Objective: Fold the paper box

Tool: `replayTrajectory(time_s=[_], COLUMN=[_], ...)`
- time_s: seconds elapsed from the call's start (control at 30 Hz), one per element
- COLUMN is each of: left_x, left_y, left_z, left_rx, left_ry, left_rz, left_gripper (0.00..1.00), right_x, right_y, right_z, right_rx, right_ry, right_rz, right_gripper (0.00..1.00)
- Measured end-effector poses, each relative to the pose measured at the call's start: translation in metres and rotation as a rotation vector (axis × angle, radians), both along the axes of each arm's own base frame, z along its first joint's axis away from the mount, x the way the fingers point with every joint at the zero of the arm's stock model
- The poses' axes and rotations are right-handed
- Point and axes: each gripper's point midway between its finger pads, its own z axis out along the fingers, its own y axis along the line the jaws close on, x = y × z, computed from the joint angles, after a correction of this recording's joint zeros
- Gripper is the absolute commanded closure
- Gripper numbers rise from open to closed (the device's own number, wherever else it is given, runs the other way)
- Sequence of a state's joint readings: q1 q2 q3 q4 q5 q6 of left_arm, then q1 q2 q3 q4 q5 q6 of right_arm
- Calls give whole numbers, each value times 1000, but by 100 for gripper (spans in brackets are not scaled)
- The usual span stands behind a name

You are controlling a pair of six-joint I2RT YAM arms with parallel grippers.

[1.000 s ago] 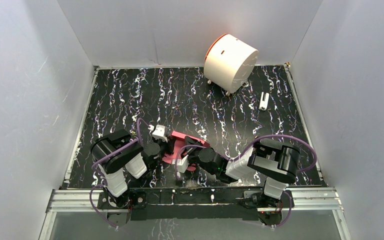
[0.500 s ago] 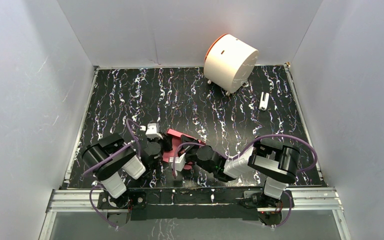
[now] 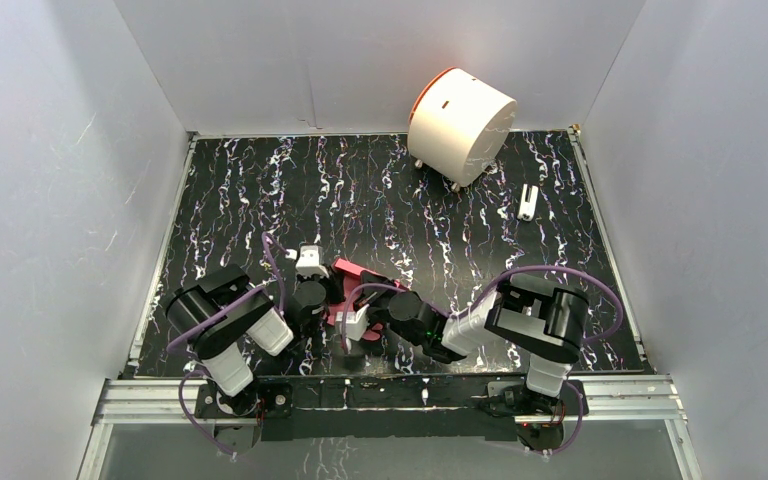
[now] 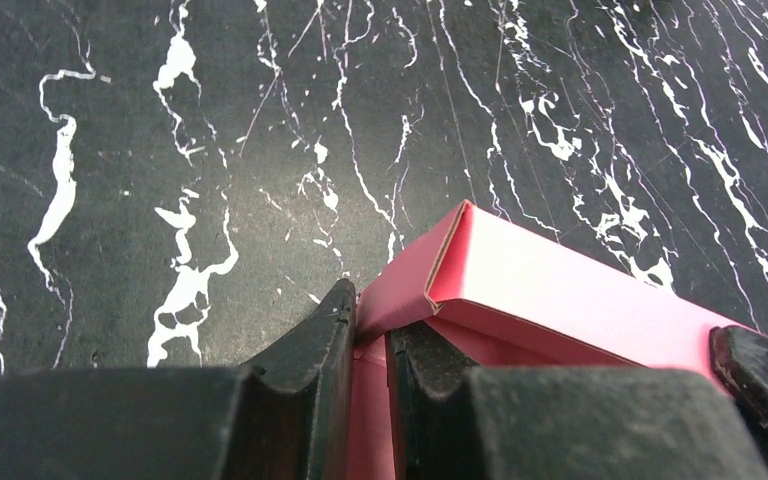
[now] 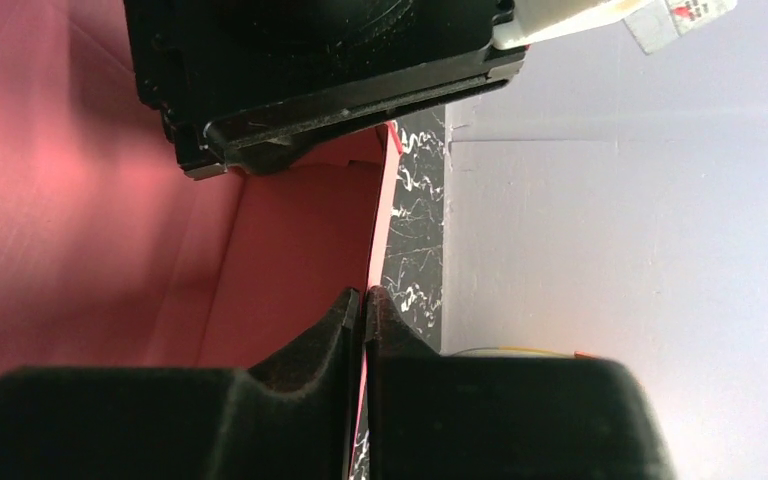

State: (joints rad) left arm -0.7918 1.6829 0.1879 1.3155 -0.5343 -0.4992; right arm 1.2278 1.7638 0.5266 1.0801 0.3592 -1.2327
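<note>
The paper box (image 3: 352,277) is pink-red thin cardboard, partly folded, held between both arms near the table's front middle. My left gripper (image 3: 326,297) is shut on one upright wall of it; in the left wrist view that wall stands between the fingertips of the left gripper (image 4: 370,312), with a folded flap of the paper box (image 4: 570,285) beyond. My right gripper (image 3: 358,322) pinches a thin pink edge of the paper box (image 5: 90,220); the right gripper (image 5: 363,296) has its jaws almost touching. The left gripper's black body (image 5: 320,70) looms just above.
A large white cylinder with an orange rim (image 3: 460,122) lies at the back right. A small white object (image 3: 528,202) sits near the right edge. Grey walls enclose the black marbled table (image 3: 260,190) on three sides.
The left arm has swung its elbow leftward and its gripper has shifted slightly left. The right arm has reached further left, and the box has moved left with both grippers.
</note>
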Motion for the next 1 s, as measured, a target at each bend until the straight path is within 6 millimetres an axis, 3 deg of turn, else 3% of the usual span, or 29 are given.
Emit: replayTrajectory(time_s=[0.3, 0.43, 0.5, 0.7, 0.83, 1.0], left_x=[2, 4, 4, 6, 4, 5], left_y=[0, -2, -1, -3, -6, -10], left_z=[2, 6, 7, 9, 5, 6], left_rx=[72, 88, 97, 117, 141, 169], left_ry=[-46, -66, -74, -93, -91, -98], left_rz=[-67, -87, -92, -111, -143, -175], left_gripper=[100, 100, 100, 100, 100, 100], right_x=[-2, -5, -5, 0, 23, 48], right_y=[-3, -12, -17, -34, -59, -88], right_z=[-5, -1, 6, 39, 63, 79], right_rx=[20, 37, 60, 182, 322, 449], right_ry=[96, 142, 169, 262, 372, 489], right_rz=[-31, -53, -67, -106, -144, -157], right_gripper=[55, 33, 27, 20, 19, 19])
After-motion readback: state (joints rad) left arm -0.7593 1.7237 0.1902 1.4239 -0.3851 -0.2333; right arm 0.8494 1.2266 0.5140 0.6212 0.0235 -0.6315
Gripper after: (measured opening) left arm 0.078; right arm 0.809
